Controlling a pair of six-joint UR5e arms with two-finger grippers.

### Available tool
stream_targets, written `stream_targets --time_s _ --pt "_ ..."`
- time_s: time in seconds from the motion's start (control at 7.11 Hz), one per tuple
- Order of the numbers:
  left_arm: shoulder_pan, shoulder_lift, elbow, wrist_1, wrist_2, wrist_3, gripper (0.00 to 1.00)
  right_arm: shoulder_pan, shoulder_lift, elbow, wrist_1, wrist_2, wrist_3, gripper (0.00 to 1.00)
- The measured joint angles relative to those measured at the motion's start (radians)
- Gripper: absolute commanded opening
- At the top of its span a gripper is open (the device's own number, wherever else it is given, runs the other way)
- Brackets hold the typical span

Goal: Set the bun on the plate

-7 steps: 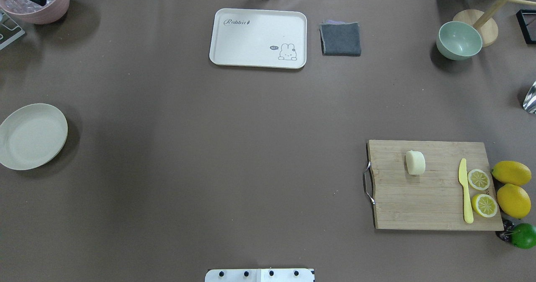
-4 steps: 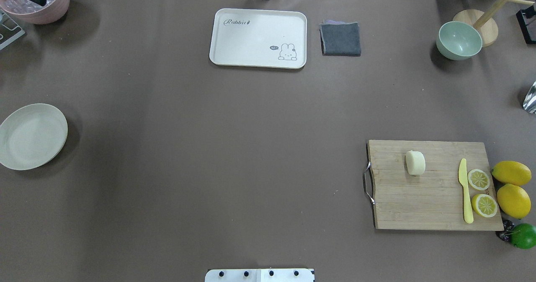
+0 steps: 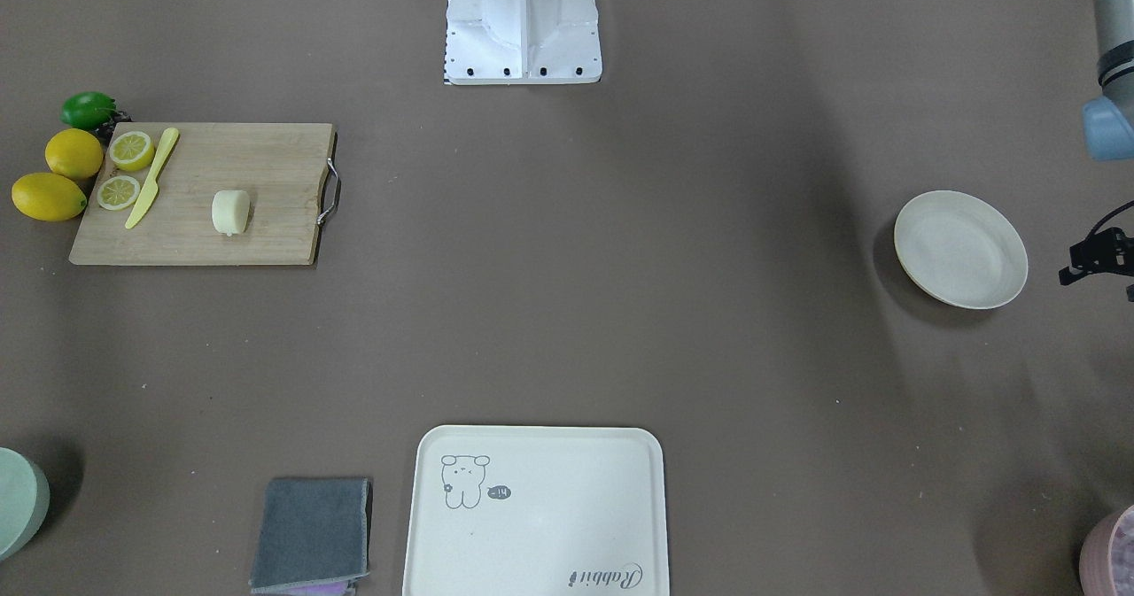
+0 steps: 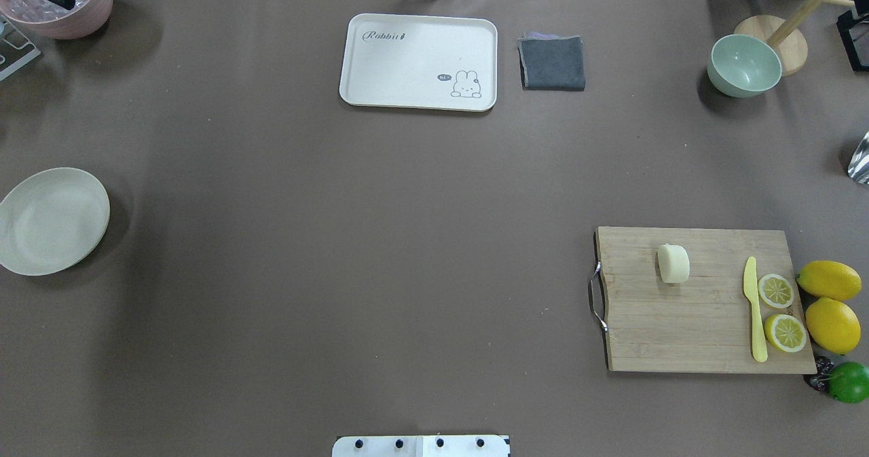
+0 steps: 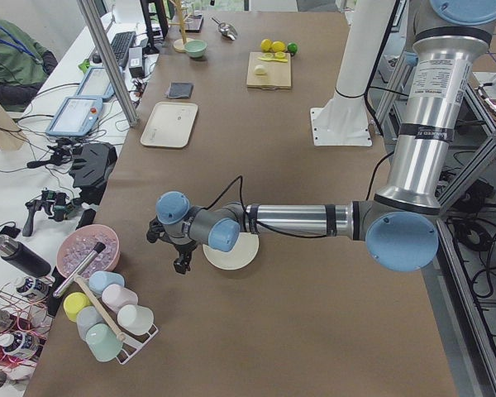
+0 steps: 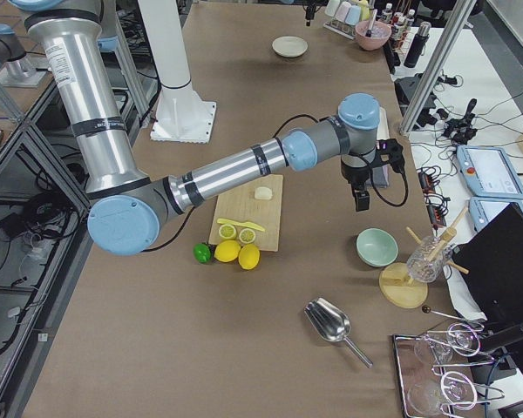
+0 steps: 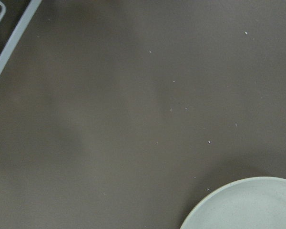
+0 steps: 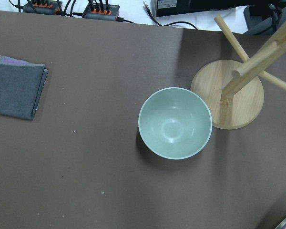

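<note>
The bun point(image 4: 673, 264), a pale cream lump, lies on its side on a wooden cutting board point(image 4: 699, 301) at the right of the table. The empty off-white plate point(image 4: 51, 221) rests at the table's left edge. My left gripper point(image 5: 180, 263) shows clearly only in the exterior left view. There it hangs just beyond the plate point(image 5: 240, 255), whose rim fills a corner of the left wrist view point(image 7: 248, 205). My right gripper point(image 6: 363, 200) hovers near the green bowl, well away from the bun point(image 6: 263, 193). Both grippers are wide open.
On the board lie a yellow knife point(image 4: 753, 314) and two lemon halves. Whole lemons point(image 4: 829, 280) and a lime point(image 4: 848, 381) sit beside it. A cream tray point(image 4: 419, 62), grey cloth point(image 4: 552, 63), green bowl point(image 4: 744, 66) and wooden stand point(image 4: 781, 39) line the far edge. A pink bowl point(image 4: 61, 2) is far left.
A dark piece at the overhead view's top right edge has come into view. The bun, plate and board have not moved.
</note>
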Motion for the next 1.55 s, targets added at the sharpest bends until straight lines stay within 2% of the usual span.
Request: stream_targets --time_s 0.56,0.7,0.84,0.98,1.27,1.55 --pt "0.112 0.005 0.039 -0.058 0.04 0.001 0.89 -0.019 0.004 0.001 0.0 -0.026 0.0 1.0" --pt "0.124 0.006 0.05 -0.074 0.052 0.001 0.83 -0.023 0.005 0.002 0.0 -0.027 0.0 1.0" --pt "0.13 0.007 0.056 -0.083 0.064 0.002 0.65 -0.025 0.006 0.002 0.0 -0.027 0.0 1.0" --pt "0.133 0.006 0.06 -0.087 0.069 0.002 0.58 -0.026 0.008 0.002 0.0 -0.027 0.0 1.0" --pt "0.135 0.006 0.061 -0.088 0.072 0.002 0.0 -0.027 0.014 0.002 0.0 -0.027 0.0 1.0" --pt "0.148 0.006 0.06 -0.086 0.073 0.001 0.0 -0.026 0.026 0.003 0.0 -0.042 0.0 1.0"
